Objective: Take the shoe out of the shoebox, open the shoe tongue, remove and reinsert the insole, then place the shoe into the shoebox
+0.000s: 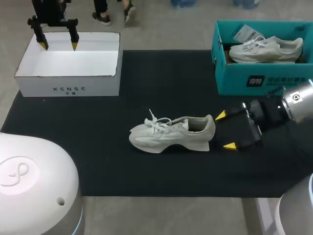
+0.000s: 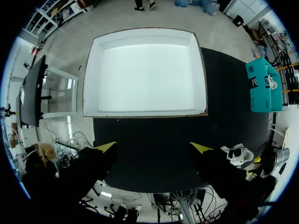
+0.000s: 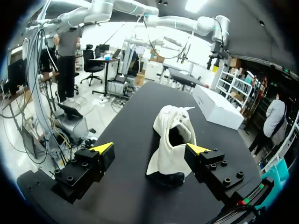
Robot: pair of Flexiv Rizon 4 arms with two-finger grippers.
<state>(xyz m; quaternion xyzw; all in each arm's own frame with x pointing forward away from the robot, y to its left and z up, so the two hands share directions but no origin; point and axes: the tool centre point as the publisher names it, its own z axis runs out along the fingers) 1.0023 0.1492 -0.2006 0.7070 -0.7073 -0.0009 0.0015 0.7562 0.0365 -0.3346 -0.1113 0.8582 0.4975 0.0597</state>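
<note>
A white shoe (image 1: 171,133) lies mid-counter (image 1: 98,161) on the black surface, outside both boxes, its heel turned toward your right hand (image 1: 225,130). That hand sits just behind the heel with its yellow-tipped fingers spread wide, touching nothing. Your left hand (image 1: 58,45) hangs over the back rim of the white box (image 1: 68,83) at the counter's far left corner, its fingers likewise apart and empty. At far right, a teal shoebox (image 1: 254,78) holds a second white shoe (image 1: 266,50).
</note>
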